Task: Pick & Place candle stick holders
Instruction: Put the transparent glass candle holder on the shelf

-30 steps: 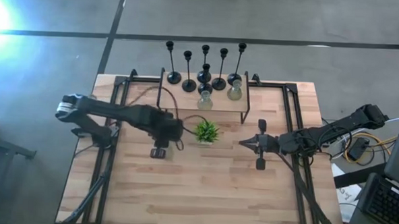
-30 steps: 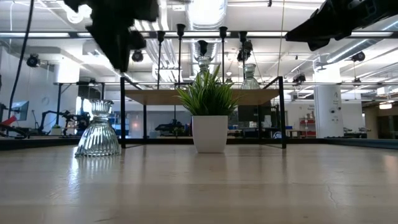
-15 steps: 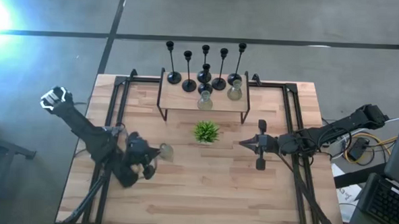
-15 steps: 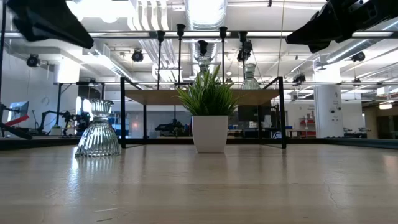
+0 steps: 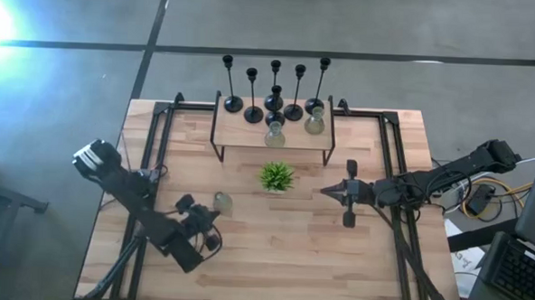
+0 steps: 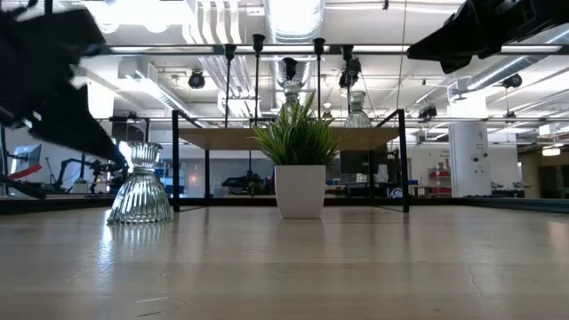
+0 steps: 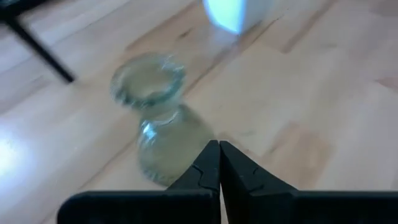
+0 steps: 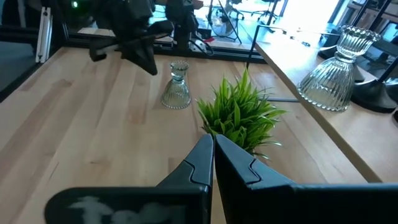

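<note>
Left of the potted plant (image 5: 276, 177), on the bare wooden table (image 5: 281, 259): one squat glass holder (image 5: 221, 201), upright, free of any grip. Just beside that glass holder, on the side away from the plant: left gripper (image 5: 206, 221), jaws pressed fully together, nothing between them, tips near the glass but apart from it. Right of the plant, at about its level: right gripper (image 5: 325, 192), jaws likewise fully together and empty, pointing at the plant. Behind the plant, on the raised shelf (image 5: 241, 134): six slim black holders (image 5: 253, 97) in a loose row toward the shelf's back edge, two more glass holders (image 5: 274, 131) in front of them. Seen level across the table: lone glass holder (image 6: 140, 186) left of the plant's white pot (image 6: 300, 190), standing on its wide ribbed base.
</note>
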`<act>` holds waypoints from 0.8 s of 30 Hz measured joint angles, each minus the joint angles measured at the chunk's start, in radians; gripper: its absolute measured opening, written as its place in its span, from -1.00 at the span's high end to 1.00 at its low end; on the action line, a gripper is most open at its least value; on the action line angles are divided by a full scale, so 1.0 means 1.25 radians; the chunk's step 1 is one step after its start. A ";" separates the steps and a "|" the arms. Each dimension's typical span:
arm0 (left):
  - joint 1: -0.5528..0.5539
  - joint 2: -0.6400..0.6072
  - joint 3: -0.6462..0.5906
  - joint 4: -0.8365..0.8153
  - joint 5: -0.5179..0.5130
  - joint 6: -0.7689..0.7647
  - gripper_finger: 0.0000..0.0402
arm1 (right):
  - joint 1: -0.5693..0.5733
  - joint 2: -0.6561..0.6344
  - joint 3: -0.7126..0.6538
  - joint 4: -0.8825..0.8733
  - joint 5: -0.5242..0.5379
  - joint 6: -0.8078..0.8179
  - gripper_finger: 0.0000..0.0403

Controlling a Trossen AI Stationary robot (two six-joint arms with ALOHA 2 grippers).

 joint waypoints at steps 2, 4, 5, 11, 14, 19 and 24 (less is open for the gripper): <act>0.000 0.014 -0.005 -0.027 0.002 -0.067 0.98 | 0.000 0.000 -0.001 0.000 0.002 0.001 0.96; 0.000 0.022 -0.010 -0.034 -0.010 -0.105 0.97 | 0.000 0.000 -0.002 -0.001 0.002 0.002 0.96; 0.000 0.026 -0.012 -0.034 -0.022 -0.113 0.97 | 0.000 0.000 -0.002 -0.002 0.005 0.002 0.96; -0.001 0.040 -0.015 -0.032 -0.058 -0.089 0.90 | 0.000 0.000 -0.011 -0.004 0.014 0.003 0.96; -0.001 0.051 -0.016 -0.029 -0.077 -0.056 0.84 | 0.000 0.000 -0.016 -0.005 0.015 0.002 0.96; 0.000 0.075 -0.016 -0.025 -0.138 -0.030 0.63 | 0.000 0.000 -0.020 -0.004 0.016 0.002 0.96; 0.001 0.101 -0.016 -0.023 -0.145 -0.037 0.39 | 0.000 0.000 -0.020 -0.004 0.016 0.000 0.96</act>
